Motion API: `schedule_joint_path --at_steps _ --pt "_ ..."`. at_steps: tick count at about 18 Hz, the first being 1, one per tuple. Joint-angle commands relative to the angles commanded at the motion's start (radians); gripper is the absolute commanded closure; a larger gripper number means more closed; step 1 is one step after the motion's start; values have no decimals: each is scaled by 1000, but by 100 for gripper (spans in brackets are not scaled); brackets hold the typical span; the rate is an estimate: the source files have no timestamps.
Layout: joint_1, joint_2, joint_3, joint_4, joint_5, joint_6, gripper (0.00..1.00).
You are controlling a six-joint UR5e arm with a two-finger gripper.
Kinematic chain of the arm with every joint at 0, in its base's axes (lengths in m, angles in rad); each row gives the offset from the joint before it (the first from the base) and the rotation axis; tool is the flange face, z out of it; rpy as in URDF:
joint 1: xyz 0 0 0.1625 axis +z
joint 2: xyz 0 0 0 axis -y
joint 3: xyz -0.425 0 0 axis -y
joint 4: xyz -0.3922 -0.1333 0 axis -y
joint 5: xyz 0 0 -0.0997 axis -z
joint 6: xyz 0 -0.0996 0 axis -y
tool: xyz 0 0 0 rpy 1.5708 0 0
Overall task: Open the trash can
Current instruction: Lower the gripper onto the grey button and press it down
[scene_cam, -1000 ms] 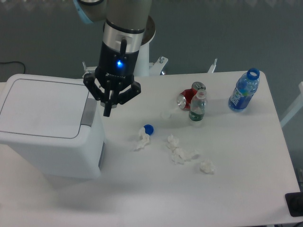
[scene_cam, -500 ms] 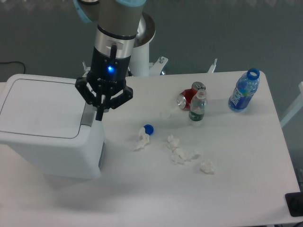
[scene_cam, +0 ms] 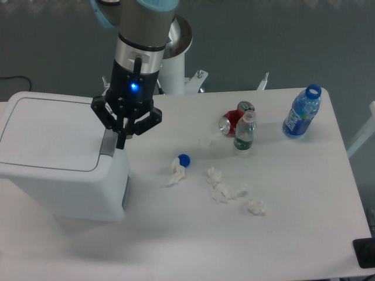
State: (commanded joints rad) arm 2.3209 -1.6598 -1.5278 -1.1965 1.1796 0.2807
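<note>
The tool (scene_cam: 120, 142), fingers pinched narrow and holding nothing, hangs over the trash can's (scene_cam: 55, 158) grey push-button (scene_cam: 109, 139), which it must next press down.

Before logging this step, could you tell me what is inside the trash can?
Nothing inside shows: the trash can has its lid down. The gripper is at the grey button tab.

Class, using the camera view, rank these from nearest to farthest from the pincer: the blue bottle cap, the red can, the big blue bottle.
1. Blue bottle cap, just right of the pincer, mid-table.
2. Red can, farther right, lying by a small bottle.
3. Big blue bottle, far right edge.
</note>
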Motion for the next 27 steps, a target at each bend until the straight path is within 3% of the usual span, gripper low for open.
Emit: schedule_joint_path --at_steps 27 --pt "-8 -5 -6 2 2 6 93"
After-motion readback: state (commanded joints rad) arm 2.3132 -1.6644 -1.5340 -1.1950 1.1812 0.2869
